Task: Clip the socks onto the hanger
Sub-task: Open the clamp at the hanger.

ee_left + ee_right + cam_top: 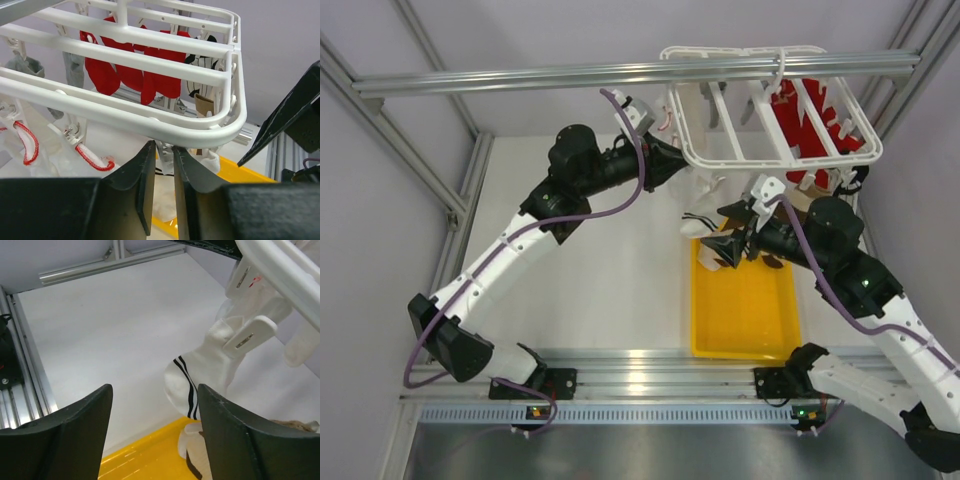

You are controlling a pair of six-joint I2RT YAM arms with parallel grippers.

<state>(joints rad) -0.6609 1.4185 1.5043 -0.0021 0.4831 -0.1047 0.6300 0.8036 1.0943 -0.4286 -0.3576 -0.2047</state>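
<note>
Plainly the right gripper (155,390) stood spread, the sock (200,372) dangling just ahead off one clip (250,337) — a shallow bite might let it slip; left gripper (164,150) nearly together, hold unclear.

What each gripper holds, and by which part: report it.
Right gripper: open, nothing held; the striped sock hangs from a clip. Left gripper: jaws nearly together below the hanger; a grip on anything cannot be told.
</note>
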